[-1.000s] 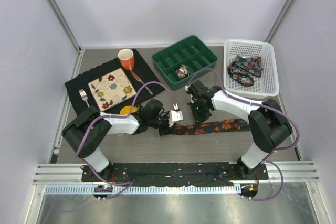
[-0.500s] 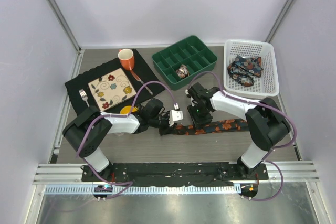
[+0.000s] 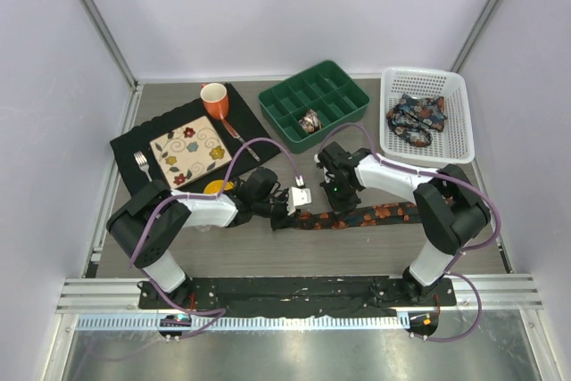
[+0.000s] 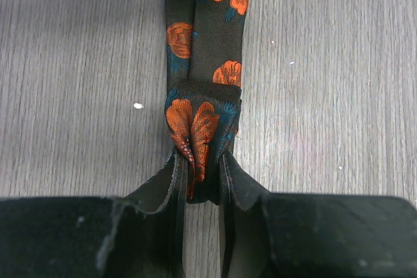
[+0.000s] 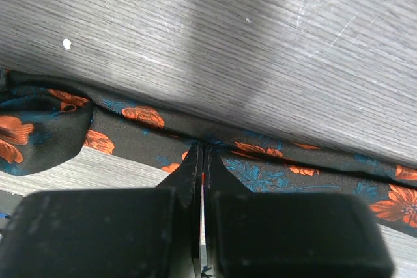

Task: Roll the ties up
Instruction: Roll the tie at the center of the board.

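A floral tie lies stretched flat on the desk, dark cloth with orange blooms. One end of it is folded back on itself into a short doubled lump, and that lump sits between the fingers of the left gripper. In the left wrist view the gripper is drawn in narrow, one finger pressing each side of the folded end of the tie, and the rest of the strip runs straight away ahead of it along the wood grain.

Further along the same strip, the right gripper comes down onto the tie from above. Its wrist view shows the gripper closed to a hairline slit, with the tips meeting the near edge of the tie. A sliver of orange shows in the slit, so it seems to pinch a thin bit of the cloth, though the view there is too tight to be sure. The strip passes crosswise in front of these fingers, bunching wider off to their left.

Beyond the right gripper, well apart from it, a green tray holds a rolled tie in one near compartment. Off to that gripper's right and farther back, a white basket holds loose ties in a heap.
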Controlling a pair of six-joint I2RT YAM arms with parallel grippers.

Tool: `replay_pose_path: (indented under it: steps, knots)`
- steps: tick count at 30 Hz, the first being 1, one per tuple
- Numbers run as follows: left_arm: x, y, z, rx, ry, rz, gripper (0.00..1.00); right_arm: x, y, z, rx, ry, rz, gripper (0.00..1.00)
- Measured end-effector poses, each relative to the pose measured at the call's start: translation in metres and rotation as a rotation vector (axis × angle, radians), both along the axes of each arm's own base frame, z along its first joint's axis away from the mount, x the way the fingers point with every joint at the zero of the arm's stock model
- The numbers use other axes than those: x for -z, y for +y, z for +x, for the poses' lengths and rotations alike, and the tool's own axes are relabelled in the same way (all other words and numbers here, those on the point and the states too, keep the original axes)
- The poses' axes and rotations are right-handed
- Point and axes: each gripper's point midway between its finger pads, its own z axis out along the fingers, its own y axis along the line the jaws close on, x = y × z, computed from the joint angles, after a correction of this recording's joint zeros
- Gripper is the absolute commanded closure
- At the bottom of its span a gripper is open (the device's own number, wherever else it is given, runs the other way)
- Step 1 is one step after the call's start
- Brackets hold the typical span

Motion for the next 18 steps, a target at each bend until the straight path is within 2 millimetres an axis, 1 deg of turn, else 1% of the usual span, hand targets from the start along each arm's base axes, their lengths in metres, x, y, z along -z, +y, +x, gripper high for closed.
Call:
replay_pose_path:
  steps: [3,7,10,14,18]
  knots:
    - [0.0,0.0,0.0,0.0,0.0,0.0,0.94,-0.004,-0.001,0.004,0.002,-0.011,-0.012,0.99]
    - [0.0,0.0,0.0,0.001,0.0,0.0,0.94,-0.017,0.002,0.019,0.01,-0.066,-0.02,0.99]
    - [-0.001,0.0,0.001,-0.001,-0.002,0.0,0.94,-0.021,0.003,0.024,0.013,-0.087,-0.014,0.99]
    - [-0.001,0.0,0.001,-0.003,-0.001,0.0,0.94,-0.015,0.001,0.02,0.013,-0.078,-0.018,0.99]
    - [-0.001,-0.001,0.002,-0.01,0.005,-0.002,0.94,-0.004,-0.005,0.01,0.012,-0.044,-0.034,0.99]
